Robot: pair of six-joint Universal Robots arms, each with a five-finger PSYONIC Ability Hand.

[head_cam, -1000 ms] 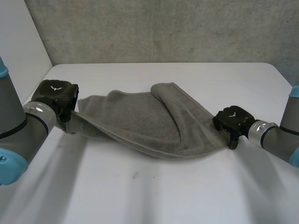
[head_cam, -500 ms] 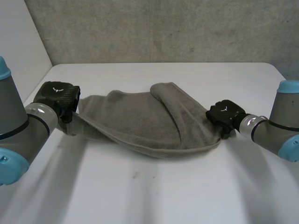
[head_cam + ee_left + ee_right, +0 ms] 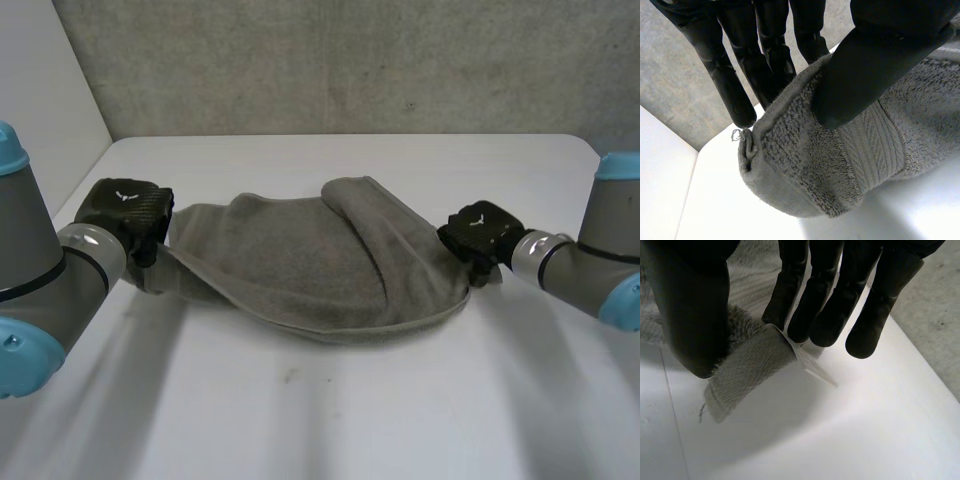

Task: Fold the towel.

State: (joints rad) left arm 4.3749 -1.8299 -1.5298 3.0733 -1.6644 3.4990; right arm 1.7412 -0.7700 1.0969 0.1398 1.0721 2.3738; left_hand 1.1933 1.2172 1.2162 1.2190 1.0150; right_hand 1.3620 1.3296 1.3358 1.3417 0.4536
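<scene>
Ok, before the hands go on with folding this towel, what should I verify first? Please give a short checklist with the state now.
1. Left hand pinches one end of the grey terry towel: ok.
2. Right hand pinches the other end, at the woven band corner: ok, though it holds only a small piece.
3. Towel stretched smooth between the hands: not ok; a thick fold lies across it near the right hand, and the near edge sags.
4. Room on the white table in front of the towel to lay it down: ok.
5. Each hand holds a single layer, not several: cannot tell.
</scene>
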